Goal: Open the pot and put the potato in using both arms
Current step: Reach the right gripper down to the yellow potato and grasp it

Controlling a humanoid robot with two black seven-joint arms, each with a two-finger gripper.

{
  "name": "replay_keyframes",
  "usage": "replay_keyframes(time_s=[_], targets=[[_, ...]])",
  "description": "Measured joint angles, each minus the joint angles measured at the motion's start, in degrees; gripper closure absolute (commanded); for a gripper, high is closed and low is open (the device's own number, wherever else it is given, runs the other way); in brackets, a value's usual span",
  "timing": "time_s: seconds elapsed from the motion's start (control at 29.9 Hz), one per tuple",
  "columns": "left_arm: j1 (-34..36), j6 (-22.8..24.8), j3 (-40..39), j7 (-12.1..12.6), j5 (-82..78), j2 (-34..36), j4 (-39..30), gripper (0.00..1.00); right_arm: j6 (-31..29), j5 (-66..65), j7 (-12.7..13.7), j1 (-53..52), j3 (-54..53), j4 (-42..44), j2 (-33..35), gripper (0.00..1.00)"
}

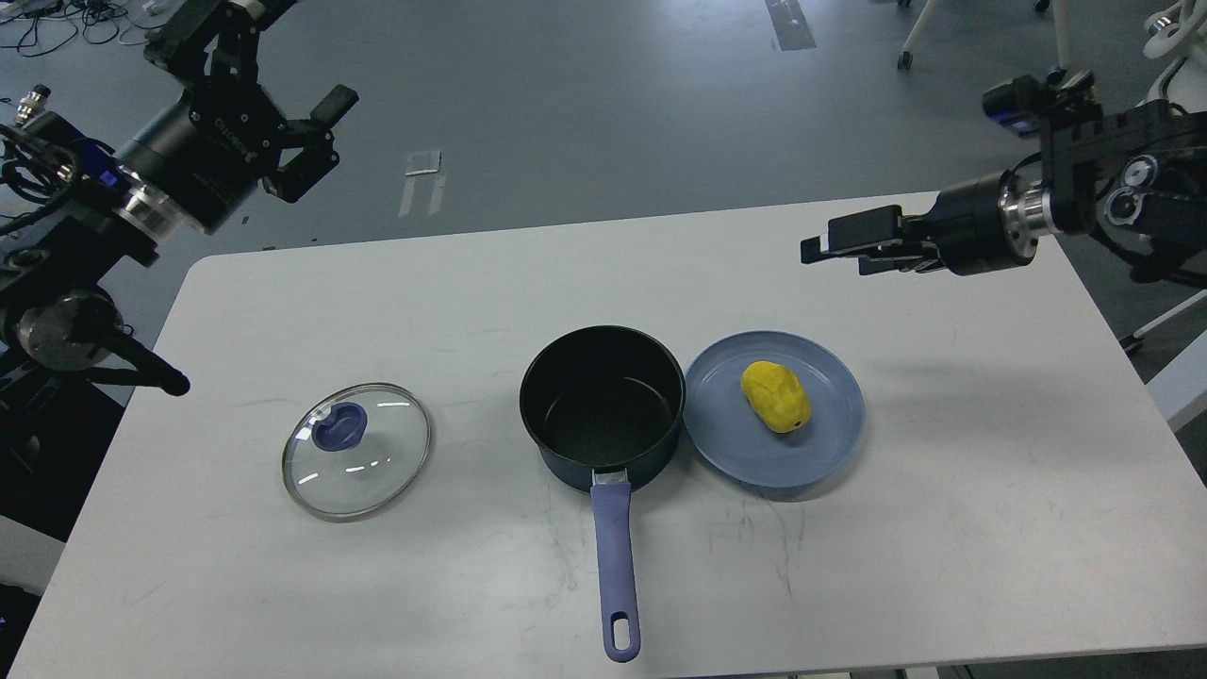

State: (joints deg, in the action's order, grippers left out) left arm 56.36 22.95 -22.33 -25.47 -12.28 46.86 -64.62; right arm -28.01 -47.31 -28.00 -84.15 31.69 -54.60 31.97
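Note:
The dark-blue pot (602, 405) stands open at the table's middle, its black inside empty and its long blue handle (618, 571) pointing toward me. Its glass lid (356, 450) lies flat on the table to the left, blue knob up. The yellow potato (775, 396) lies on a flat blue plate (820, 443) just right of the pot. My left gripper (316, 141) is open and empty, raised beyond the table's far left corner. My right gripper (844, 245) hangs over the table's far right part, above and behind the plate; its fingers are seen side-on and empty.
The white table (943, 566) ends at its front edge just past the handle's tip. Grey floor lies beyond the far edge. A chair base and cables stand at the back.

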Motion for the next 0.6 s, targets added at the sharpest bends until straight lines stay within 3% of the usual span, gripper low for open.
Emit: replay_keyframes(time_s=[0.3,0.6], targets=[[-0.11,0.37,-1.48,0.58,-0.03,0.01,0.02,0.02,0.02,-8.62,0.0,-0.63,13.82,5.66,-13.46,0.0],[0.22,0.41,-1.68,1.93,-0.03,-0.09,-0.07,0.02,0.02,-9.11,0.0,0.62,15.24,7.44,-17.21,0.0]])
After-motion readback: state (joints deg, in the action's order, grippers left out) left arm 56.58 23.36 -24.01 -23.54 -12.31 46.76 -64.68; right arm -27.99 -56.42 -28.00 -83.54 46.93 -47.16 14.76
